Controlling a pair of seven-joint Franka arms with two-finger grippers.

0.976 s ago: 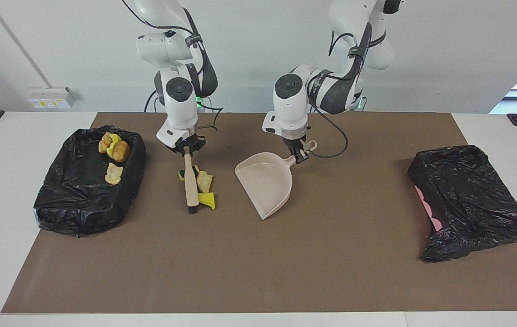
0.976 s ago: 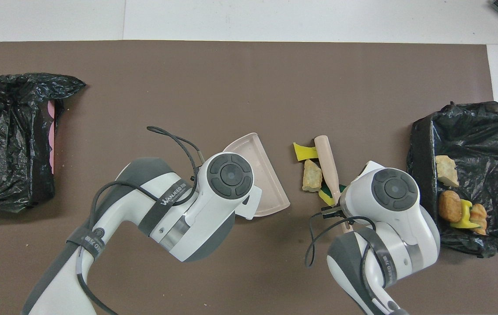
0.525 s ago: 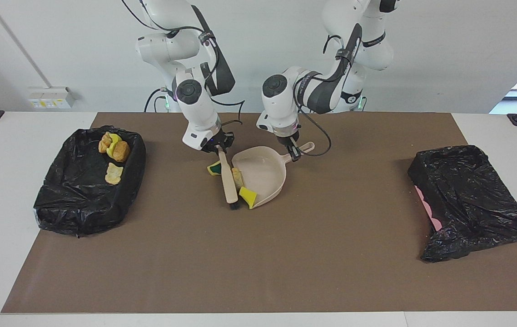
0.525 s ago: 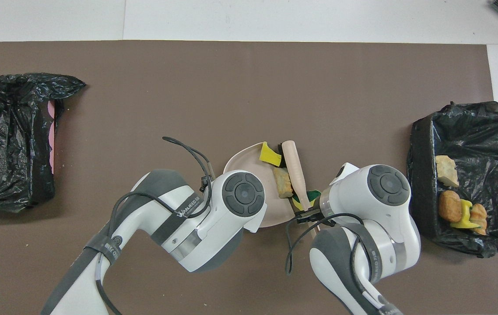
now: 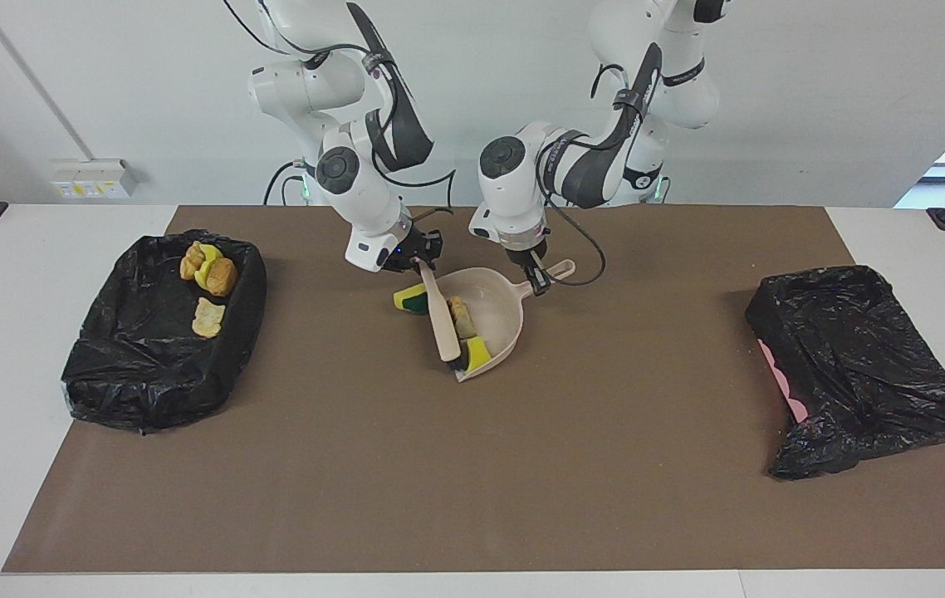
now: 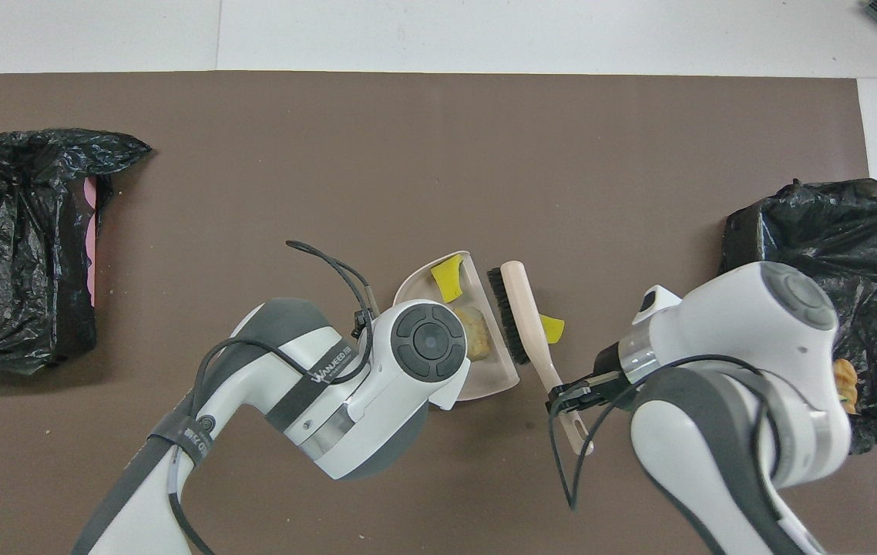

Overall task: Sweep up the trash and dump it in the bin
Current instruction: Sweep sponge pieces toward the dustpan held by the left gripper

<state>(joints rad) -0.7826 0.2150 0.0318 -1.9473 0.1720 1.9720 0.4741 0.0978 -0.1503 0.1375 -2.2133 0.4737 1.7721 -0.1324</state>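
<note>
My right gripper (image 5: 418, 261) is shut on the handle of the beige brush (image 5: 443, 320), which is held raised beside the beige dustpan (image 5: 499, 309). My left gripper (image 5: 539, 282) is shut on the dustpan's handle and holds the pan on the mat. In the pan lie a pale crumbly chunk (image 5: 462, 314) and a yellow sponge piece (image 5: 478, 350). A green-yellow sponge piece (image 5: 410, 299) lies outside the pan, beside the brush toward the right arm's end. The overhead view shows the brush (image 6: 519, 308), the outside sponge (image 6: 553, 329) and the right gripper (image 6: 573, 395); the left gripper is hidden under its wrist.
A black-lined bin (image 5: 107, 365) at the right arm's end holds several scraps (image 5: 208, 270). A second black-bagged bin (image 5: 854, 357) lies at the left arm's end. Both stand on the brown mat (image 5: 472, 482).
The brush swept toward the left arm's end and pushed two scraps into the dustpan, which moved to meet it. The green-yellow sponge stayed outside. The right wrist has turned.
</note>
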